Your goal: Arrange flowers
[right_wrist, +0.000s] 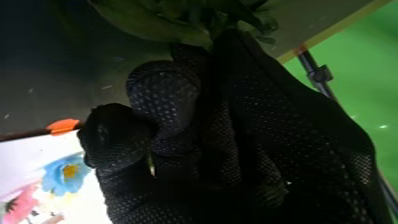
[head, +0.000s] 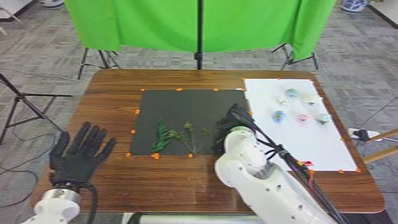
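The right hand (right_wrist: 293,135), at the right edge of the mat (head: 191,102), pinches leaves (right_wrist: 151,22), probably for placing them. Greens (head: 163,137) lie on the mat; right of it the flowers (head: 303,118) lie apart, maybe for easy choosing. Left of the mat, the left hand (head: 75,162) has spread fingers.

A brown wooden table (head: 114,95) with rounded corners and visible grain stands on grey, patterned carpet (head: 58,57). Beyond its far edge, a bright green cloth backdrop (head: 244,30) hangs behind a slim black pole (head: 200,25), with black stand legs (head: 86,62) splayed below. Past the table's left edge stands a black tripod (head: 24,97), with dark cables (head: 18,172) looping over the carpet. Near the right edge are a white power strip (head: 364,134) and pale wooden legs (head: 384,152). Farther back sits blue-and-white porcelain (head: 354,5). The light is soft and even.
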You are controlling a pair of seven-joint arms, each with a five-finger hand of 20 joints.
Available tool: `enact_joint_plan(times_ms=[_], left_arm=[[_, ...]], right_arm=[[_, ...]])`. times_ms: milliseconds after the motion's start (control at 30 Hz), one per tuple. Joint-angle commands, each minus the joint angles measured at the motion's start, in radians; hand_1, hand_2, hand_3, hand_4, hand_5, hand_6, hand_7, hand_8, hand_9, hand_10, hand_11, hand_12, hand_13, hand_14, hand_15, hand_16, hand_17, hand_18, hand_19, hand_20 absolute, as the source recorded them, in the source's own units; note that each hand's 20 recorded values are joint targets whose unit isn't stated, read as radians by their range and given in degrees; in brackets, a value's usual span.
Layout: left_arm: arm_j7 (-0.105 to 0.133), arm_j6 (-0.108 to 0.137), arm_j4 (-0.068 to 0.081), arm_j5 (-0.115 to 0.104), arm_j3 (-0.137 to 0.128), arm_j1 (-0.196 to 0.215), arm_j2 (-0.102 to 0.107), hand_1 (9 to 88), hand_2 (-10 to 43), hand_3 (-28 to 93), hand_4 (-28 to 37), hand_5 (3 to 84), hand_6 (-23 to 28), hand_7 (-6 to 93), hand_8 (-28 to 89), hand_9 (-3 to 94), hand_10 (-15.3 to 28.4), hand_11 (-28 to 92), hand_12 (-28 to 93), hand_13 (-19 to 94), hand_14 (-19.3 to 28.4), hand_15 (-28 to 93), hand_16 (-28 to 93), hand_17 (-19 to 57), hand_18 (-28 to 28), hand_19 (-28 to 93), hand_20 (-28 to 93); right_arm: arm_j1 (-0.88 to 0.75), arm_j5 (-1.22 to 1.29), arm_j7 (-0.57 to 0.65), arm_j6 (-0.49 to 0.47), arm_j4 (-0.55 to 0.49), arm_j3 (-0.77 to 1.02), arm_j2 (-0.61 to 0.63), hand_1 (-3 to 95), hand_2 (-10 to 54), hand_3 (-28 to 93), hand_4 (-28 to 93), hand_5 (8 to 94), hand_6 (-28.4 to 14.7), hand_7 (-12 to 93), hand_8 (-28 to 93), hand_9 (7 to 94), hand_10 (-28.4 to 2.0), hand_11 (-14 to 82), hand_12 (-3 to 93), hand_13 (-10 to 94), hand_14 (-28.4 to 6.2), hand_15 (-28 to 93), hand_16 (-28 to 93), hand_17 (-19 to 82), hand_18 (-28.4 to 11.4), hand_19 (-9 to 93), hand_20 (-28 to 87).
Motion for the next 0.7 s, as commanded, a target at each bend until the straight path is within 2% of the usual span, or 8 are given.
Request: enact_joint_plan(times_ms=[33, 233, 267, 333, 367, 400, 467, 700], left_arm=[[-0.039, 0.024, 0.015, 0.01, 0.02, -0.018, 0.005, 29.4, 13.2, 73, -28.3, 42.5, 6.4, 19.9, -12, 39.9, 15.2, 26, 12, 32, 15.3, 42, -6, -4.6, 15.2, 39, 19], [-0.029, 0.023, 0.015, 0.008, 0.014, -0.012, 0.004, 29.4, 13.5, 73, -28.3, 42.6, 6.5, 20.1, -12, 39.9, 15.3, 26, 12, 32, 15.3, 42, -6, -4.6, 15.2, 39, 19], [-0.03, 0.024, 0.015, 0.009, 0.013, -0.013, 0.0, 29.5, 13.5, 73, -28.3, 42.6, 6.5, 20.1, -12, 39.9, 15.3, 26, 12, 32, 15.3, 42, -6, -4.7, 15.2, 39, 19], [-0.023, 0.026, 0.017, -0.003, 0.02, -0.019, 0.004, 29.4, 13.5, 73, -28.3, 42.6, 6.5, 20.2, -12, 40.0, 15.3, 26, 12, 32, 15.3, 42, -6, -4.7, 15.3, 39, 19], [-0.024, 0.022, 0.019, -0.003, 0.022, -0.023, 0.002, 29.4, 13.5, 73, -28.3, 42.7, 6.5, 20.2, -12, 40.0, 15.3, 26, 12, 32, 15.3, 42, -6, -4.7, 15.2, 39, 19], [-0.026, 0.02, 0.018, 0.001, 0.023, -0.023, 0.001, 29.4, 13.5, 73, -28.3, 42.7, 6.5, 20.2, -12, 40.0, 15.3, 26, 12, 33, 15.3, 42, -6, -4.7, 15.2, 39, 19], [-0.025, 0.019, 0.016, 0.001, 0.024, -0.021, 0.001, 29.4, 13.6, 73, -28.3, 42.6, 6.5, 20.3, -12, 40.0, 15.3, 26, 12, 33, 15.3, 42, -6, -4.6, 15.2, 39, 19], [-0.022, 0.025, 0.015, -0.001, 0.023, -0.019, 0.0, 29.3, 13.6, 73, -28.3, 42.6, 6.5, 20.4, -12, 40.0, 15.3, 26, 12, 33, 15.3, 42, -6, -4.6, 15.2, 39, 19]], right_arm=[[-0.002, 0.006, 0.027, -0.011, 0.032, 0.0, -0.034, 61.1, -9.5, 72, -18, 79.8, -0.8, 33, 24, 91.6, -9.5, 12.5, 48.0, 83, -4.9, 50, 52, 50, -25.7, 93, 44], [-0.006, 0.04, 0.034, -0.043, 0.034, 0.009, -0.027, 59.4, -9.5, 71, -18, 74.2, -1.7, 38, 21, 86.9, -10.4, 13.4, 46.5, 78, -5.1, 51, 52, 46, -26.1, 93, 43], [-0.005, 0.041, 0.03, -0.055, 0.038, 0.01, -0.027, 58.6, -9.5, 71, -18, 73.1, -2.3, 37, 20, 86.0, -10.7, 13.6, 45.6, 77, -5.6, 53, 51, 45, -26.2, 93, 42], [-0.005, 0.041, 0.034, -0.068, 0.039, 0.01, -0.02, 57.5, -9.5, 71, -19, 70.9, -4.5, 31, 18, 84.1, -11.7, 13.6, 43.9, 74, -6.3, 54, 49, 44, -26.3, 93, 42], [-0.002, 0.039, 0.036, -0.059, 0.042, 0.007, -0.018, 57.0, -9.5, 72, -20, 69.3, -5.9, 26, 14, 82.7, -12.4, 13.2, 42.6, 73, -6.7, 54, 48, 43, -26.4, 93, 40], [-0.005, 0.039, 0.039, -0.063, 0.04, 0.008, -0.017, 56.5, -9.5, 72, -21, 67.6, -7.0, 23, 4, 80.8, -13.5, 12.8, 41.1, 71, -7.0, 54, 47, 42, -26.6, 93, 39], [-0.004, 0.041, 0.035, -0.063, 0.038, 0.008, -0.015, 54.5, -9.5, 73, -21, 65.1, -8.0, 21, -6, 78.3, -15.3, 14.6, 37.9, 70, -7.7, 54, 45, 41, -26.9, 93, 38], [-0.003, 0.06, 0.039, -0.061, 0.017, 0.012, -0.01, 51.0, -9.5, 76, -22, 62.5, -9.2, 17, -7, 73.3, -18.2, 22.1, 30.0, 68, -9.8, 56, 43, 41, -27.2, 93, 38]])
